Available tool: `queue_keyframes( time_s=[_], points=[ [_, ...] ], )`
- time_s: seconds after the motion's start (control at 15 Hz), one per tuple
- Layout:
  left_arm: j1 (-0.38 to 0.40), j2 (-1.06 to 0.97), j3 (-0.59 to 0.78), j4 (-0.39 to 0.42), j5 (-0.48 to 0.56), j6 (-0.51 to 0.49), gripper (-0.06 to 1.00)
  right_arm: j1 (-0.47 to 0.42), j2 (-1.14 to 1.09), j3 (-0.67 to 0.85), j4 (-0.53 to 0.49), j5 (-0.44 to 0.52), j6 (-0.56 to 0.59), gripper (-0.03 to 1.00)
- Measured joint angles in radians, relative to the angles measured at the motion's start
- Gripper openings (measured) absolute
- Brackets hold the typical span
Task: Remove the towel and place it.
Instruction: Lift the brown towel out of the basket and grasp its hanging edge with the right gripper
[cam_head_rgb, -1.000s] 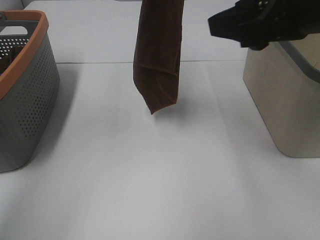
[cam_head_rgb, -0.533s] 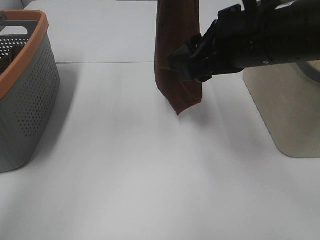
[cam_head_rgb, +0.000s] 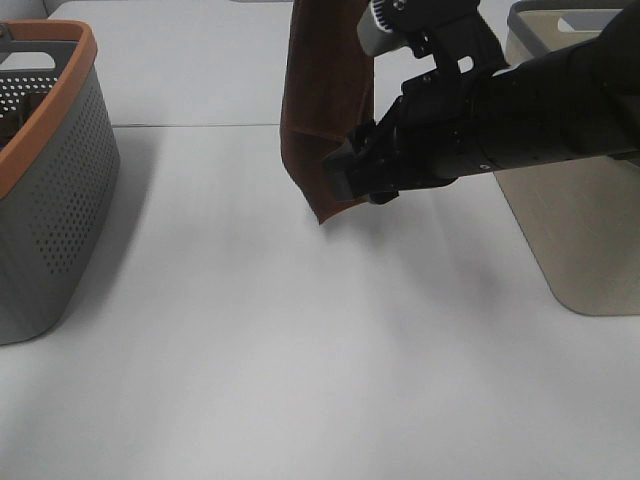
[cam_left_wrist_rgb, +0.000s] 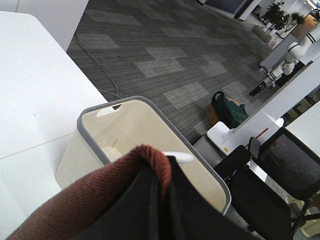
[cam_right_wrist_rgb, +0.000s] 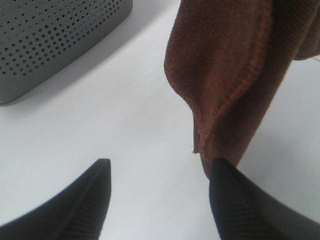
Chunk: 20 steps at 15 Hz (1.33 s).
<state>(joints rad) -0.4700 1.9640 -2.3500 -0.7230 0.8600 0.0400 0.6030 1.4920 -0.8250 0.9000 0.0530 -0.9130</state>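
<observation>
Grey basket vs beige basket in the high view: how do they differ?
Walls: the grey basket is perforated; the beige basket is plain. Rims: the grey basket's is orange, the beige basket's grey. Both stand upright at opposite sides of the white table.

The right arm (cam_head_rgb: 530, 110) is stretched in from the right and across the middle of the scene, roughly level. The right gripper (cam_head_rgb: 347, 178) is carried at its left end, with the jaws spread wide and nothing held between them. One fingertip (cam_right_wrist_rgb: 230, 200) is placed just beside the lower corner of the towel (cam_head_rgb: 325, 90). The left gripper (cam_left_wrist_rgb: 166, 205) is shown only by its own wrist camera, its jaws clamped together on a fold of the towel.
</observation>
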Motion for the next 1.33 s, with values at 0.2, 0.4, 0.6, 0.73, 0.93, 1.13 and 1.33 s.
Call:
queue_keyframes(
  time_s=[0.2,0.4,0.6,0.73,0.93,1.13,1.33],
  points=[
    [0.0,0.0,0.0,-0.001,-0.022,0.002,0.0,0.053,0.021,0.0,0.001,-0.014,0.006,0.55],
    [0.0,0.0,0.0,-0.003,-0.023,0.002,0.0,0.054,0.08,0.0,0.002,-0.053,0.027,0.55],
    [0.0,0.0,0.0,-0.008,-0.023,0.003,0.0,0.054,0.099,0.0,0.003,-0.137,0.027,0.55],
    [0.0,0.0,0.0,-0.008,-0.023,0.003,0.0,0.054,0.099,0.0,0.006,-0.194,0.027,0.55],
    [0.0,0.0,0.0,-0.008,-0.023,0.003,0.0,0.054,0.099,0.0,0.006,-0.222,0.027,0.55],
    [0.0,0.0,0.0,-0.008,-0.023,0.003,0.0,0.054,0.099,0.0,0.006,-0.252,0.027,0.55],
    [0.0,0.0,0.0,-0.008,-0.023,0.003,0.0,0.054,0.099,0.0,0.001,-0.279,0.027,0.55]
  ],
)
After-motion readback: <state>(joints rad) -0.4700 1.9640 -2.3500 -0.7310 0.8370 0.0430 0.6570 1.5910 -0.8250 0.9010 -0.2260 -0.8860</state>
